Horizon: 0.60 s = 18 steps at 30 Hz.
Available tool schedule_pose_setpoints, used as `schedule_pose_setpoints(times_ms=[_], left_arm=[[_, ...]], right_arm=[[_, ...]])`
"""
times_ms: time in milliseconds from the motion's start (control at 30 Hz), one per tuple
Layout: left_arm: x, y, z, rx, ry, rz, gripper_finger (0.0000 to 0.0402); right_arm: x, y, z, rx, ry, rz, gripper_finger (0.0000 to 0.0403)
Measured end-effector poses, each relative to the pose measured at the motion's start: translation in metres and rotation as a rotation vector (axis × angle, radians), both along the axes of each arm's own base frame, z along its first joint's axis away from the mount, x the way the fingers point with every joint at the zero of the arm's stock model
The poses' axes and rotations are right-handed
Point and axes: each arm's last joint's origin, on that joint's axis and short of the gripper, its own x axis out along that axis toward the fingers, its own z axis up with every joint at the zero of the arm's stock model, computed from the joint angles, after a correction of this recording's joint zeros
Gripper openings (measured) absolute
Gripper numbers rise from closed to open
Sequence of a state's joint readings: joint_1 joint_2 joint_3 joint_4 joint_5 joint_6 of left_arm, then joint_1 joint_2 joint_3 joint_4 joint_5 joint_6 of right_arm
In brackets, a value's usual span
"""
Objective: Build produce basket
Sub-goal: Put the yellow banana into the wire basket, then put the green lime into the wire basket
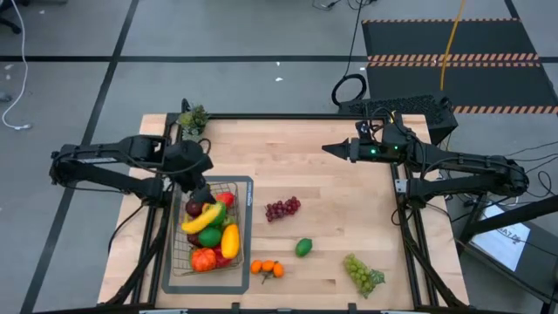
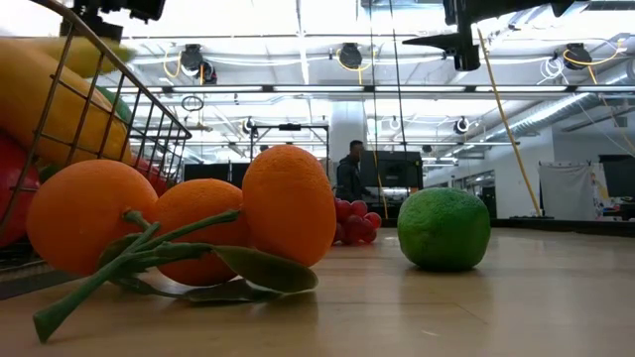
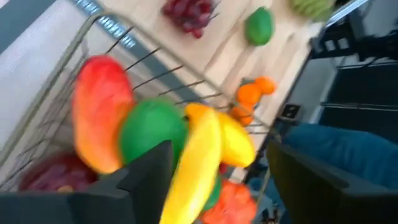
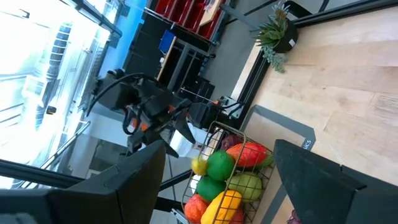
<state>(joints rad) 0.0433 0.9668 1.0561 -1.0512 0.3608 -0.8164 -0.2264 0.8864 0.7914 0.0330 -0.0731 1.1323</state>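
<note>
Pale wooden tabletop (image 1: 349, 201), workshop floor beyond: my left gripper (image 1: 199, 185) hangs over the far end of the wire basket (image 1: 243, 228), fingers spread and holding nothing, above the banana (image 1: 201, 218) and mango (image 1: 229, 241) already heaped inside with an apple (image 1: 203, 259) and a green fruit (image 1: 210, 236). My right gripper (image 1: 330, 149) waits raised over the far middle of the table, its fingers also apart and empty.

Four pieces remain loose to the right of the basket: the oranges (image 1: 267, 269) just beside its near corner, the lime (image 1: 302, 248) a little farther right, the purple grapes (image 1: 282, 208) toward the table's middle, and the green grapes (image 1: 363, 274) near the right front. A potted sprig (image 1: 193, 118) stands at the far left corner and is not part of the load.

By my judgement, the job is better than half done. To do the next pick well, I should lift clear of the basket rim before swinging right, come down on the oranges across their joined stem so the cluster travels as one, and set them in a gap, not on top of the banana, where they could roll out.
</note>
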Motion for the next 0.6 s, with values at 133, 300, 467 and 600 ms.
schedule_pose_setpoints(times_ms=[133,300,467,600], left_arm=[[0.003,0.000,0.008,-0.014,-0.066,0.014,0.0289],[-0.001,0.000,0.021,-0.020,-0.138,0.024,0.0291],[-0.005,0.000,0.023,-0.028,-0.145,0.035,0.0263],[-0.004,-0.001,0.024,-0.030,-0.153,0.029,0.0233]], right_arm=[[0.000,0.000,0.000,0.000,0.000,0.001,0.0293],[0.000,0.000,0.000,0.000,0.000,0.003,0.0293],[0.000,0.000,0.000,-0.009,0.003,0.007,0.0293],[0.000,0.000,-0.001,-0.008,0.011,0.007,0.0293]])
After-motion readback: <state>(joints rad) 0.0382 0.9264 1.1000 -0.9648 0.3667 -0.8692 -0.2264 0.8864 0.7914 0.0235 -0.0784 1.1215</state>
